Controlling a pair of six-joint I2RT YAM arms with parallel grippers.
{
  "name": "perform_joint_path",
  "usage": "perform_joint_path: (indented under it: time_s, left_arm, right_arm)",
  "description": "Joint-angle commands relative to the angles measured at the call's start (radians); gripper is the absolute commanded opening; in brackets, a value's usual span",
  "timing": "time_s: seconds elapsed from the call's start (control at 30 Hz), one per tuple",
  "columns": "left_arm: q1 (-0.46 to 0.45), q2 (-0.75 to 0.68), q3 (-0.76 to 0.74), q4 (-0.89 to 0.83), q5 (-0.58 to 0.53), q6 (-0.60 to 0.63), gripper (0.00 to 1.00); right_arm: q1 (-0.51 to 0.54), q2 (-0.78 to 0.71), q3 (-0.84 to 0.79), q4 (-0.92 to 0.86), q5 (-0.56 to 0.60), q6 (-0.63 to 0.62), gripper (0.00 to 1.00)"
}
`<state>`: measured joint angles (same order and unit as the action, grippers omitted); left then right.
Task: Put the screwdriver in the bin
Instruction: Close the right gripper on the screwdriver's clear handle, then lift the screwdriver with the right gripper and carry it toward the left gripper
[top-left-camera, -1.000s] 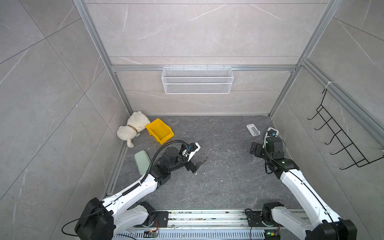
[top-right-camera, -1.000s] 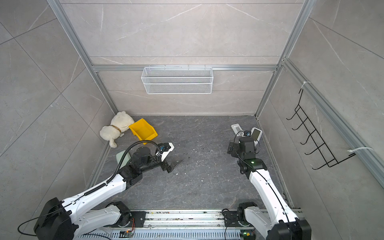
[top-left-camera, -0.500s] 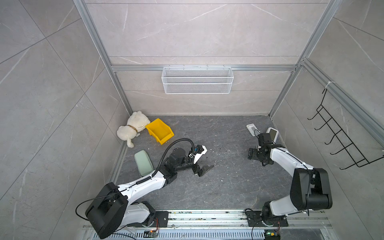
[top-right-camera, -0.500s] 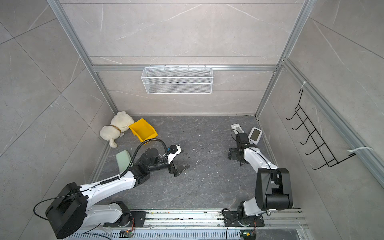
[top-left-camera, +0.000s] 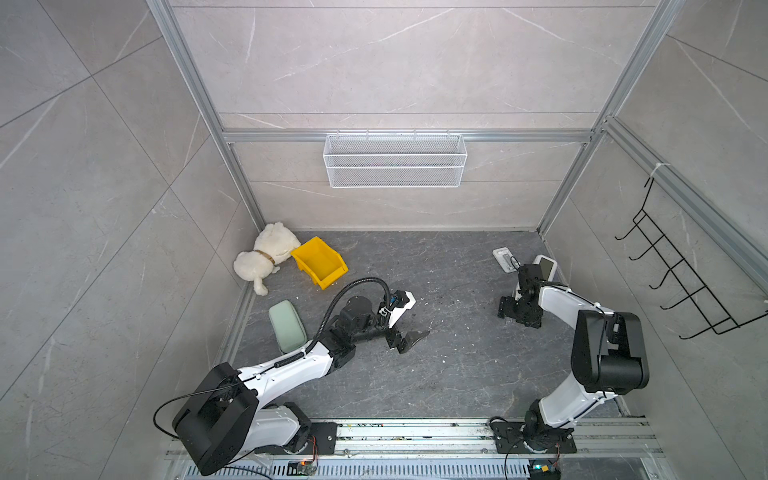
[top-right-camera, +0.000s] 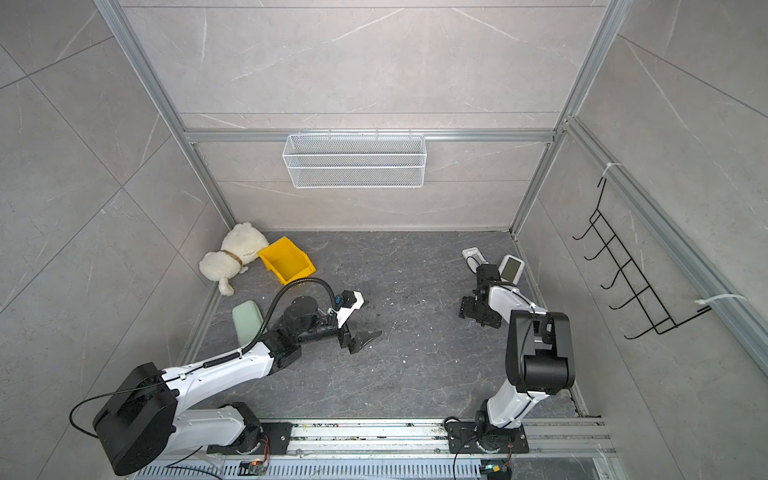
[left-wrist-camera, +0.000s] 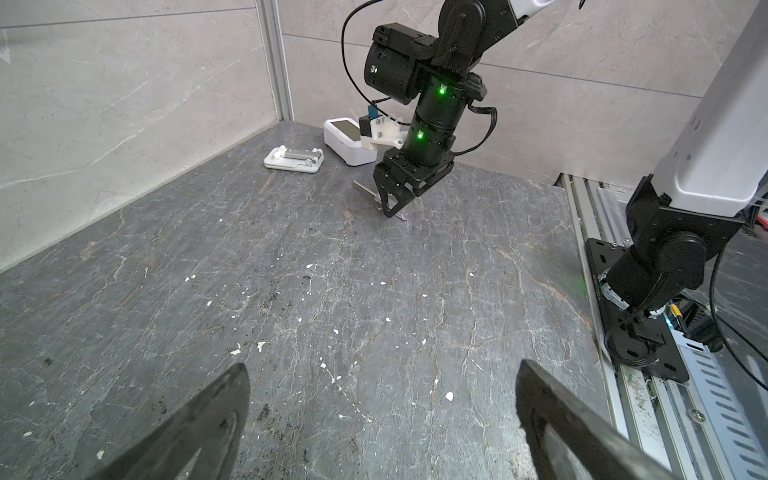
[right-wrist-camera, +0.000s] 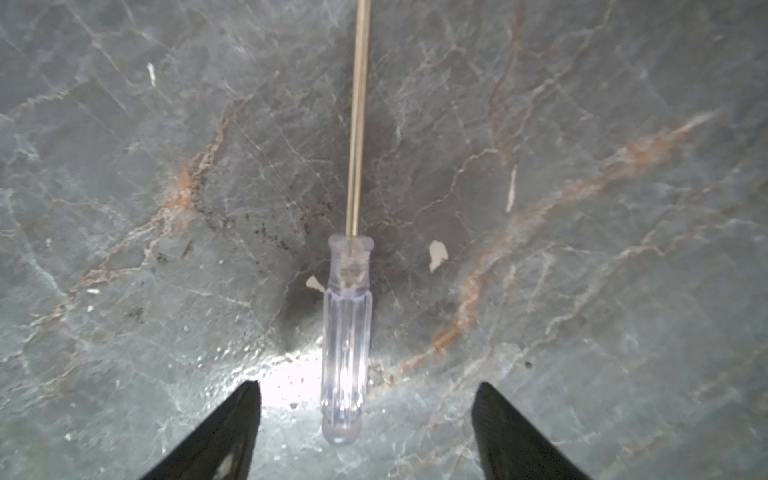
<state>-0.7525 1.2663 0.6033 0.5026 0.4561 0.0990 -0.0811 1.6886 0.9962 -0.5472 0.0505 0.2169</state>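
In a top view my right claw (top-left-camera: 508, 315) is tip-down on the floor (top-left-camera: 457, 374) at the right side. It covers the screwdriver, so I cannot pick the tool out from up here. The yellow bin (top-left-camera: 320, 262) sits well apart at the far left, just beside a plush dog (top-left-camera: 266, 259), with a green pad (top-left-camera: 286, 328) nearer me. My left claw (top-left-camera: 409, 340) hangs spread and empty over mid-floor, roughly on the line from tool to bin. I judge the carry should swing around it.

From the left wrist, the right claw (left-wrist-camera: 392, 210) stands over the screwdriver (left-wrist-camera: 363, 189), whose thin shaft pokes out flat beneath it. A flat white gadget (left-wrist-camera: 293, 160) and a white box with a screen (left-wrist-camera: 347, 139) lie close behind, clear of the grip.

From the right wrist, the screwdriver (right-wrist-camera: 347, 332) lies flat with its clear handle between the spread jaws. There is a gap on each side and nothing is pinched yet. The handle sits slightly off centre. I would nudge across, keep the tips low and close gently on the thick part, since that round, slick handle could roll or squirt out.
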Motion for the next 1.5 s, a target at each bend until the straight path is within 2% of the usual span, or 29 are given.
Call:
perform_joint_path:
  time_s: [0.0, 0.5, 0.7, 0.87, 1.07, 1.47]
  left_arm:
    - [-0.004, 0.005, 0.005, 0.054, 0.021, -0.003, 1.0]
    - [-0.005, -0.007, -0.013, 0.067, -0.001, -0.015, 1.0]
    - [-0.005, -0.013, -0.023, 0.068, -0.009, -0.015, 1.0]
    - [-0.005, -0.009, -0.025, 0.078, -0.021, -0.027, 1.0]
    - [-0.005, 0.004, -0.034, 0.125, -0.05, -0.088, 1.0]
    - [-0.004, 0.033, -0.014, 0.168, -0.233, -0.388, 1.0]
  right_arm:
    - [-0.005, 0.043, 0.033, -0.021, -0.026, 0.004, 0.78]
    - [-0.006, 0.082, 0.016, 0.0, -0.055, 0.021, 0.25]
    - [-0.006, 0.055, -0.006, 0.006, -0.054, 0.026, 0.09]
    - [-0.006, 0.019, -0.029, 0.019, -0.054, 0.026, 0.02]
    - [-0.007, -0.069, -0.084, 0.066, -0.078, 0.018, 0.0]
    - [0.018, -0.363, -0.198, 0.175, -0.276, 0.026, 0.0]
